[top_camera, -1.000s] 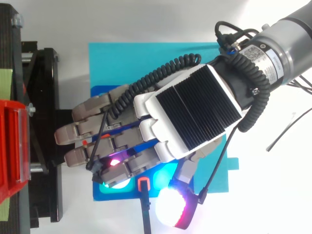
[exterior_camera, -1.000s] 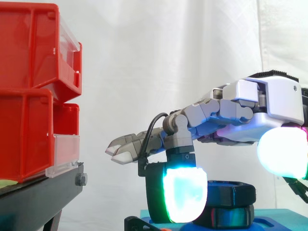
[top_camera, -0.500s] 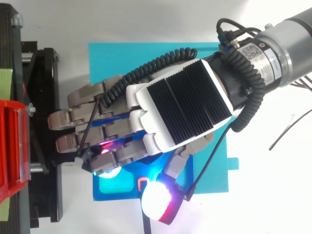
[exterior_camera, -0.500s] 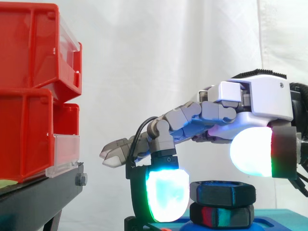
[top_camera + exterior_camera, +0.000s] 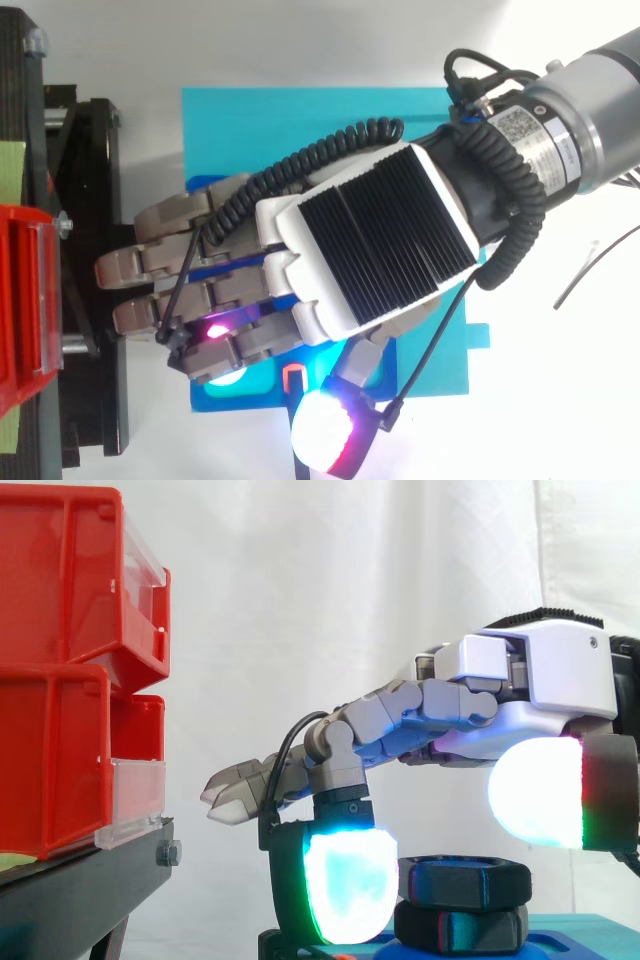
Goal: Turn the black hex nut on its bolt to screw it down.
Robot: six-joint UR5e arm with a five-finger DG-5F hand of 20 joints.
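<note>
1. Now the hand (image 5: 540, 680) hangs over the black hex nut (image 5: 465, 880), fingers mostly stretched out, holding nothing.
2. One glowing fingertip (image 5: 350, 885) points down just beside the nut.
3. The nut sits above the blue base (image 5: 600, 935).

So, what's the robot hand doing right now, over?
Robot hand open, hovering over black hex nut. Nut ungripped, one glowing pad beside it. Red bins stand apart.

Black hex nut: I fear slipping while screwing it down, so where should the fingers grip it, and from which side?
Probably pinch two opposite side flats of the black hex nut, coming down from above: it lies level, flats facing sideways, and the hand hovers over it.
</note>
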